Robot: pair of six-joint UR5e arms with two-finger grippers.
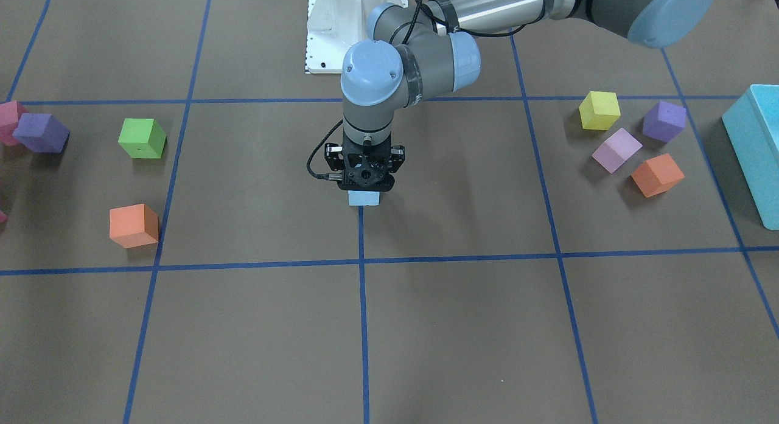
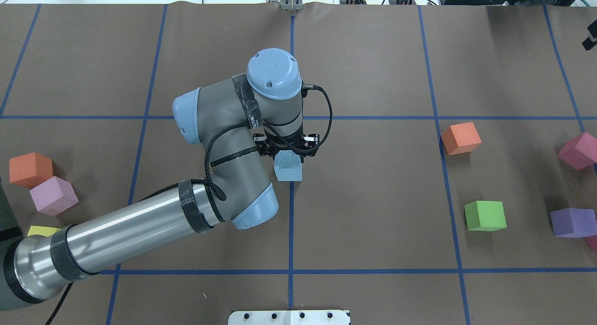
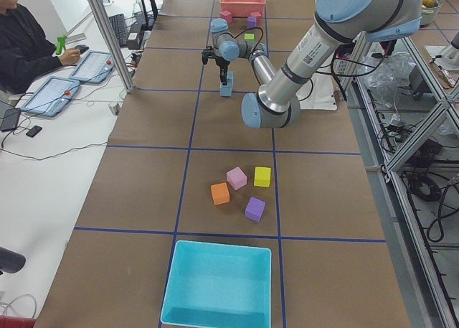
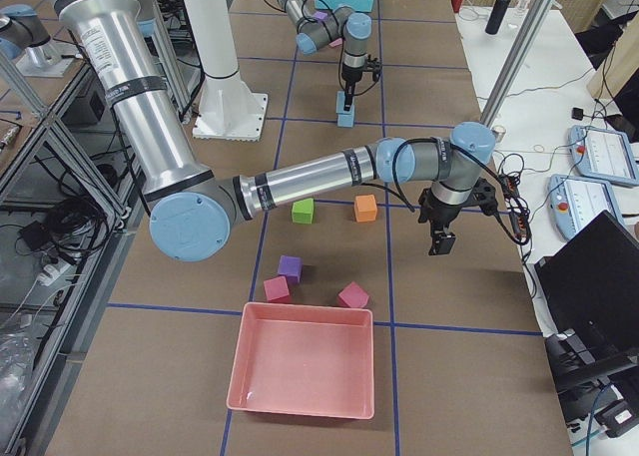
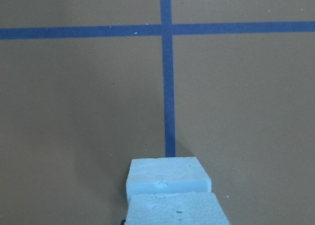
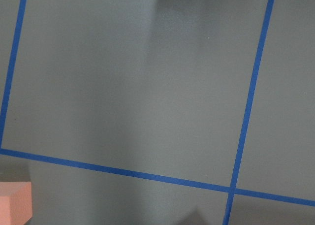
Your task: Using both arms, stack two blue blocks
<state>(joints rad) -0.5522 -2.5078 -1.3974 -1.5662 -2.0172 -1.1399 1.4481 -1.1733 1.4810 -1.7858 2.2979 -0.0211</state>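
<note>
My left gripper (image 2: 288, 155) points straight down at the table's middle, opening around a pale blue block (image 5: 174, 211). That block sits on top of a second pale blue block (image 5: 167, 176), slightly offset from it. The pair shows as a small stack in the exterior left view (image 3: 226, 88) and the exterior right view (image 4: 345, 108). In the overhead view one blue block (image 2: 288, 169) shows under the gripper. My right gripper (image 4: 442, 240) hangs over bare table near the operators' side. I cannot tell if it is open or shut.
Green (image 2: 485, 216), orange (image 2: 461, 138), purple (image 2: 572, 222) and pink (image 2: 580, 150) cubes lie on my right. Orange (image 2: 30, 169), lilac (image 2: 52, 195) and yellow (image 2: 44, 231) cubes lie on my left by a turquoise box (image 1: 758, 150). A pink tray (image 4: 305, 366) stands at the right end.
</note>
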